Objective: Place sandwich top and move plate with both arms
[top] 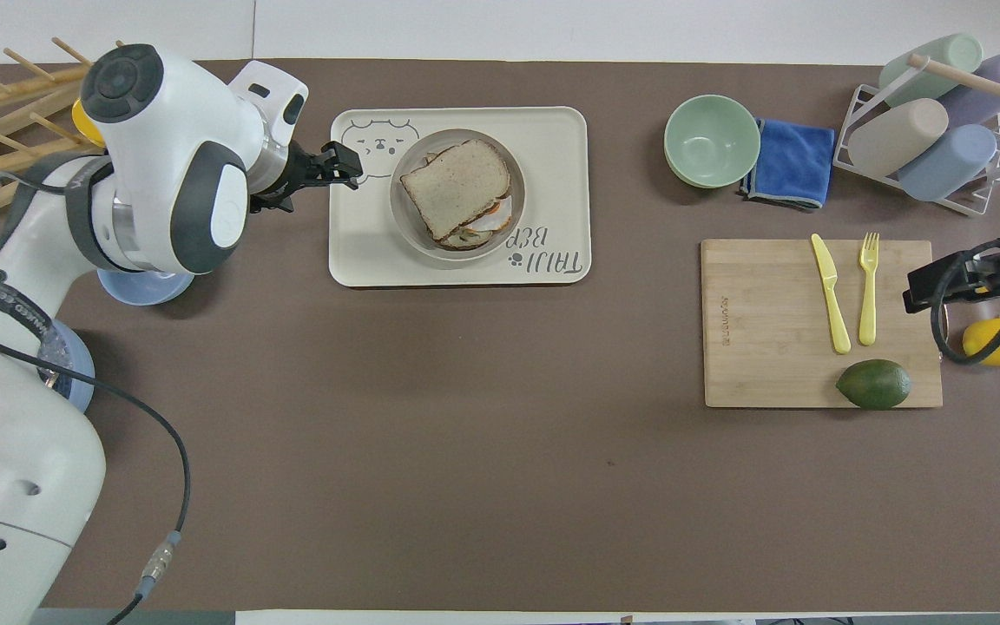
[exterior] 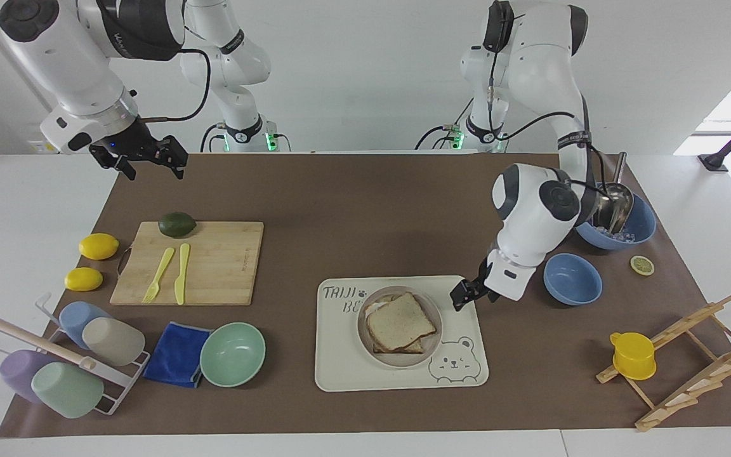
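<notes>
The sandwich top (exterior: 400,320) (top: 457,187), a plain bread slice, lies on the toast and egg stack in the round beige plate (exterior: 362,333) (top: 404,221). The plate sits on the cream bear tray (exterior: 346,368) (top: 552,139). My left gripper (exterior: 460,297) (top: 339,165) is open and empty. It hangs over the tray's edge toward the left arm's end, clear of the plate. My right gripper (exterior: 150,162) (top: 925,291) is open and empty. It waits raised above the table's corner at the right arm's end, near the cutting board.
A cutting board (exterior: 213,260) holds an avocado, a knife and a fork, with two lemons beside it. A mint bowl (exterior: 233,354), a blue cloth and a cup rack lie farther out. Two blue bowls (exterior: 572,278) and a wooden rack with a yellow cup (exterior: 632,355) stand at the left arm's end.
</notes>
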Available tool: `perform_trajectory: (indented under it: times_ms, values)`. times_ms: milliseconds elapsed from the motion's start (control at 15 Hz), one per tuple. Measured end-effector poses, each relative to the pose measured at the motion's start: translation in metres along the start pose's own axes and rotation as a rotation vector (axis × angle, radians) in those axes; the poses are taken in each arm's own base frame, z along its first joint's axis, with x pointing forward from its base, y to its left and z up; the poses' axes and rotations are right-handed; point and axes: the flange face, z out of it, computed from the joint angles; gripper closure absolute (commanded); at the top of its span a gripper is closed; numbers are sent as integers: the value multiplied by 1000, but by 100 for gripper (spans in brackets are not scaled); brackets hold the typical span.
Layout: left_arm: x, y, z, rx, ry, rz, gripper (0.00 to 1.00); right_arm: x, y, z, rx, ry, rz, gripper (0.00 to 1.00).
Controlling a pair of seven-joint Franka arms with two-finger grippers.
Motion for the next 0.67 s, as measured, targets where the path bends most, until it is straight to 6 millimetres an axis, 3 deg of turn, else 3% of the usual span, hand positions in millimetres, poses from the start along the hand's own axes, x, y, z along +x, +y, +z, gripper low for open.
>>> perform_trajectory:
  times_ms: [200,333,667]
  values:
    - [-7,-29,-63,45,-16,40,0,0,0,0,0,0,0,0]
    - [-12,-45,-90,77,-24,49,0,0,0,0,0,0,0,0]
    - [-39,-62,-150,112,-59,54,0,0,0,0,0,0,0,0]
